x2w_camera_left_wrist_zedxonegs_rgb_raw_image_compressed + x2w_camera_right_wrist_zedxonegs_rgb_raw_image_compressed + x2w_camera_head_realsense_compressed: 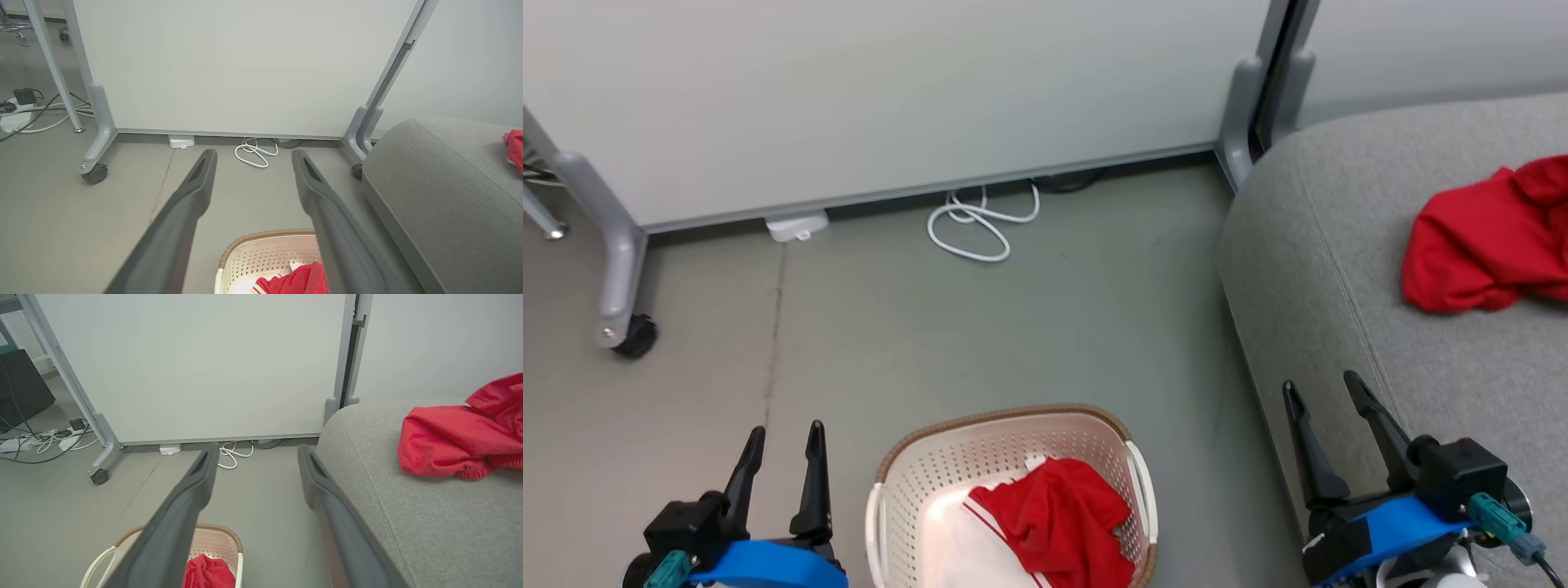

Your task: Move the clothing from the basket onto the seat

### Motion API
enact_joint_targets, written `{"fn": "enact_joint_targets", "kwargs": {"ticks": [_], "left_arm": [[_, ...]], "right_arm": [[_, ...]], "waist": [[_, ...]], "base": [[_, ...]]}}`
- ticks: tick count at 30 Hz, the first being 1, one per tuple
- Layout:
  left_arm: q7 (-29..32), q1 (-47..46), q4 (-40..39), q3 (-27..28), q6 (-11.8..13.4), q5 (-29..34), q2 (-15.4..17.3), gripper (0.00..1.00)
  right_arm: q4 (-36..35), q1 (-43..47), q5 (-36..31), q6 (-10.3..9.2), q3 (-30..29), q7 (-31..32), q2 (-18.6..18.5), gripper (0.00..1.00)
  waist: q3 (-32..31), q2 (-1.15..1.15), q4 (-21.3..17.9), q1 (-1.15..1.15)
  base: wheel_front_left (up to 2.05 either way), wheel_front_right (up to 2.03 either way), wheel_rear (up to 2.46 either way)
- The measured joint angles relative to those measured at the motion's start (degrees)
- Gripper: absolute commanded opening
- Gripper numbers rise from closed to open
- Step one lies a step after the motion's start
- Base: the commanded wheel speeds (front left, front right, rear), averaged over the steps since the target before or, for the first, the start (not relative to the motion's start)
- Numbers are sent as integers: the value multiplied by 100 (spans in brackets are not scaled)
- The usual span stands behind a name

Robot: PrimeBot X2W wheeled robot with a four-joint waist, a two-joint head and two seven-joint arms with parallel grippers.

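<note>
A: Biggest first?

B: Pale white partition panel (890,98) across the back, on grey metal legs. One leg's black castor (636,335) sits far left. Bare grey floor (1054,327) in front of it, wide open from the panel's foot down to the basket.

A: Seat?

B: Large light grey fabric sofa seat (1339,269) on my right. Its rounded edge drops to the floor and a seam line runs along it. One crumpled red garment (1486,245) lies on top, well in from that edge.

A: Basket?

B: Cream-white perforated plastic basket (1013,420) with a brown woven-look rim, on the floor between my arms. It's near the seat's edge but apart from it. The second red garment (1058,514), thin white stripes showing, lies inside toward the right wall.

A: Claws?

B: Left gripper (787,427): fingers spread wide, nothing between them, left of the basket. Right gripper (1319,380): same, wide and empty, just beside the seat's rounded edge.

A: Anything extra per view?

B: Left wrist view adds a white power strip (14,118) with cables, far left. Right wrist view adds a dark cabinet (20,388) at its left. Smallest: a coiled white cable (980,229) and a small white box (796,226) at the panel's foot.
</note>
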Motion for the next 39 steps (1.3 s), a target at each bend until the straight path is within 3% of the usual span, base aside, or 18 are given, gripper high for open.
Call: {"fn": "enact_joint_targets", "kwargs": {"ticks": [9,22,39], "left_arm": [[-1,-656,381,-421,0,-113,197,100],[48,-1881,1662,-1605,-1,-623,795,100],[766,-2998,2555,-2725,-1,-1325,1416,100]], "right_arm": [[15,-351,141,-1,290,-215,-1,100],[350,-953,547,-1,745,-717,-4,100],[278,-1370,828,0,1288,-872,-4,100]], "waist": [[762,0,-384,0],[2303,0,-1200,1],[3847,0,-2083,1]], "base": [[0,0,0],[0,0,0],[0,0,0]]}}
